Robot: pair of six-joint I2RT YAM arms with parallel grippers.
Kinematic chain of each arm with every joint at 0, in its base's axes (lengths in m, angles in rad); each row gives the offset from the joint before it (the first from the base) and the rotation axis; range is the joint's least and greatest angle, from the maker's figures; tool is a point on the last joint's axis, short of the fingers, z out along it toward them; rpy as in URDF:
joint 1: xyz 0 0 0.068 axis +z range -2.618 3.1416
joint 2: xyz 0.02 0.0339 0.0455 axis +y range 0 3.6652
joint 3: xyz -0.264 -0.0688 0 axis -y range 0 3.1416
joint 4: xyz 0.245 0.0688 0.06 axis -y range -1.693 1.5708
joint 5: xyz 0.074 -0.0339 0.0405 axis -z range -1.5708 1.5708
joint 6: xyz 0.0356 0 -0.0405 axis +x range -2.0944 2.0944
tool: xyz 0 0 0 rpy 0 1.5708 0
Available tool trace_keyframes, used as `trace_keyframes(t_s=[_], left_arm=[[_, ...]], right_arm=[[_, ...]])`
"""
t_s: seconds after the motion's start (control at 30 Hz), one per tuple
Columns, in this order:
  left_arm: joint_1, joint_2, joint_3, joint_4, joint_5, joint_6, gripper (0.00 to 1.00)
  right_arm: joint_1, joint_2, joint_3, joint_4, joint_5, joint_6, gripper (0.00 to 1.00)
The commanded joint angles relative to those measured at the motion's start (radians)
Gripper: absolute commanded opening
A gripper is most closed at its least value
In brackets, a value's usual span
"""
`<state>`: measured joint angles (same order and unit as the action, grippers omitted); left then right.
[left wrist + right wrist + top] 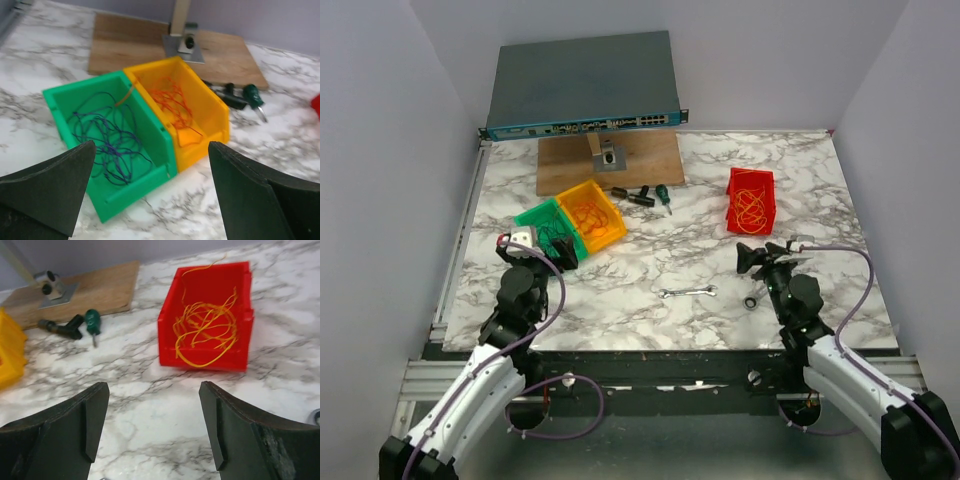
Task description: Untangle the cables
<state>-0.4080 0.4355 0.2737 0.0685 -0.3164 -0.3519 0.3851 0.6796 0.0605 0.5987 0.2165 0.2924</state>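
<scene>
Loose hardware: a wrench [688,292] lies flat between the two arms, and a small dark ring [750,302] sits just beside the right arm. A green-handled screwdriver [663,197] and a black-handled tool [632,195] rest near the front edge of a wooden board [610,163] that carries a metal bracket [608,156]. A network switch [583,85] stands at the far edge, ports facing the arms.

Surface: a white marble-patterned table [650,260], enclosed by plain pale walls [380,120] on three sides.

Containers: a green bin [60,97] holds dark blue cables [107,135]. Touching it, side by side, a yellow bin [217,117] holds orange cables [175,105]. Well apart on the right, a red bin [167,325] holds yellow cables [207,330], one strand rising over its far wall.

Grippers: the left gripper [151,145] hovers near the green bin, fingers wide apart and holding nothing. The right gripper [153,385] faces the red bin, fingers likewise apart and unloaded.
</scene>
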Motion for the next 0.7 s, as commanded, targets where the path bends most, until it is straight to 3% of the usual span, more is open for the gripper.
trace_keyframes(t_s=[0.0, 0.07, 0.17, 0.27, 0.33, 0.4, 0.47, 0.53, 0.6, 0.67], left_arm=[[0.001, 0.156, -0.087, 0.437, -0.210, 0.255, 0.99], [0.030, 0.255, -0.097, 0.548, -0.224, 0.302, 0.99], [0.170, 0.390, -0.125, 0.685, -0.058, 0.258, 0.98], [0.310, 0.544, -0.175, 0.929, 0.083, 0.210, 0.96], [0.350, 0.568, -0.139, 0.885, 0.166, 0.214, 0.93], [0.377, 0.619, -0.097, 0.882, 0.211, 0.233, 0.83], [0.398, 0.649, -0.070, 0.874, 0.263, 0.256, 0.78], [0.431, 0.759, -0.093, 1.045, 0.254, 0.252, 0.79], [0.433, 0.855, -0.093, 1.153, 0.256, 0.274, 0.77], [0.432, 0.825, -0.061, 1.027, 0.251, 0.255, 0.75]], right_arm=[[-0.003, 0.062, -0.023, 0.339, 0.162, -0.351, 0.86], [-0.005, 0.164, -0.046, 0.460, 0.160, -0.394, 0.94], [-0.019, 0.446, -0.050, 0.758, 0.247, -0.376, 0.94], [-0.038, 0.760, -0.043, 1.045, 0.259, -0.379, 0.94], [-0.052, 0.917, -0.025, 1.161, 0.275, -0.375, 0.94], [-0.072, 0.999, -0.003, 1.186, 0.259, -0.357, 0.94], [-0.123, 0.963, 0.016, 1.087, 0.179, -0.310, 0.94], [-0.189, 0.940, 0.059, 0.944, 0.106, -0.242, 0.94], [-0.192, 0.989, 0.084, 0.979, 0.098, -0.264, 0.94], [-0.197, 0.957, 0.116, 0.870, 0.114, -0.233, 0.95]])
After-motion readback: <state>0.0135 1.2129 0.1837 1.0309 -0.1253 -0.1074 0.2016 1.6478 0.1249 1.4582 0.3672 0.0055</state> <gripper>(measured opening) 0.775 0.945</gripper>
